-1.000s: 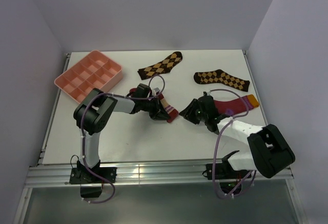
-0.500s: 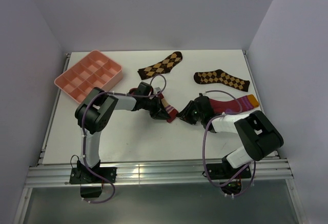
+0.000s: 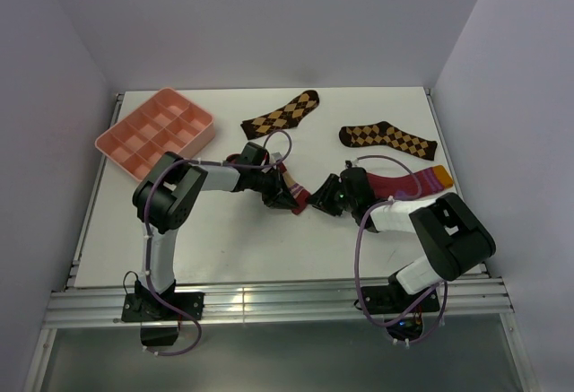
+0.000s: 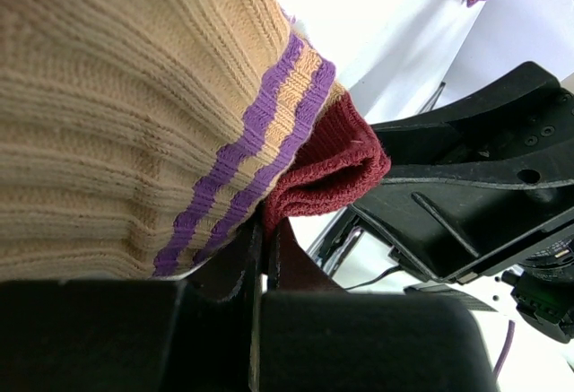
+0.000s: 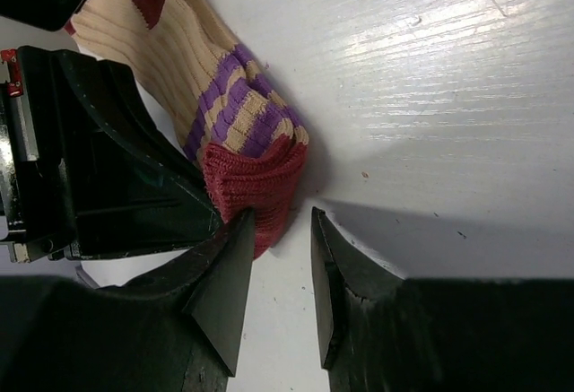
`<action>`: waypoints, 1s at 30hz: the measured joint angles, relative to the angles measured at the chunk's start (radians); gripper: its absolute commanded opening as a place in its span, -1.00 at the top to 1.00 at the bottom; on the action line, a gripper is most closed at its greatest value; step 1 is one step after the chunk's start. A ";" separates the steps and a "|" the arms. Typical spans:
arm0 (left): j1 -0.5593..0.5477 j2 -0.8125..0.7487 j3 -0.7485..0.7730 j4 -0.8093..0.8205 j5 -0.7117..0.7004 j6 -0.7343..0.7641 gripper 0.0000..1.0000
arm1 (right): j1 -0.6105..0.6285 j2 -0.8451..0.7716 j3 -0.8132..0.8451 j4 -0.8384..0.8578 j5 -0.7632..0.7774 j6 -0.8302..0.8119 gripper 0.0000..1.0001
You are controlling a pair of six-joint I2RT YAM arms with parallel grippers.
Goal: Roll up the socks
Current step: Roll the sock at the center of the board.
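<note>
The tan sock (image 3: 291,187) with maroon cuff and purple stripes lies mid-table; it fills the left wrist view (image 4: 134,96) and shows in the right wrist view (image 5: 242,114). My left gripper (image 3: 285,198) is shut on the sock's maroon cuff edge (image 4: 309,172). My right gripper (image 3: 316,204) is open, its fingers (image 5: 224,275) on either side of the lower edge of the maroon cuff (image 5: 256,186), one finger touching it. The crimson sock (image 3: 408,183) with orange cuff lies behind the right arm.
Two dark brown argyle socks lie at the back, one at centre (image 3: 281,114) and one at right (image 3: 387,140). A pink compartment tray (image 3: 154,132) stands at the back left. The table's right edge is close to the crimson sock.
My right gripper has barely moved and is still at the tan sock's cuff, right up against the left gripper. The left gripper has kept hold of the sock and barely moved.
</note>
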 measured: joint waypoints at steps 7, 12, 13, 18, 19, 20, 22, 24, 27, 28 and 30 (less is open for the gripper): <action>0.000 0.004 0.017 -0.023 -0.002 0.008 0.99 | 0.000 0.000 0.001 0.013 -0.013 -0.010 0.21; 0.000 0.016 0.039 -0.050 -0.002 0.012 0.99 | 0.000 0.009 0.008 0.021 -0.013 -0.012 0.22; 0.000 0.016 0.040 -0.053 -0.001 0.013 0.99 | 0.000 0.014 0.008 0.024 -0.013 -0.012 0.22; 0.000 0.017 0.044 -0.059 -0.001 0.016 0.99 | 0.000 0.047 0.016 0.031 -0.013 -0.014 0.25; 0.000 0.019 0.046 -0.061 0.000 0.016 0.99 | 0.000 0.053 0.018 0.035 -0.013 -0.014 0.25; 0.000 0.021 0.050 -0.066 0.002 0.017 0.99 | 0.000 0.060 0.021 0.039 -0.013 -0.015 0.25; 0.001 0.027 0.058 -0.074 0.006 0.021 0.99 | 0.000 0.068 0.023 0.051 -0.014 -0.014 0.25; 0.001 0.032 0.066 -0.082 0.010 0.025 0.99 | 0.000 0.075 0.025 0.057 -0.014 -0.015 0.24; 0.002 0.034 0.072 -0.093 0.010 0.032 0.99 | 0.000 0.084 0.034 0.060 -0.014 -0.016 0.20; 0.002 0.034 0.072 -0.095 0.010 0.034 0.99 | 0.000 0.084 0.037 0.060 -0.014 -0.017 0.19; 0.002 0.034 0.072 -0.096 0.010 0.034 0.99 | 0.000 0.084 0.039 0.059 -0.014 -0.019 0.17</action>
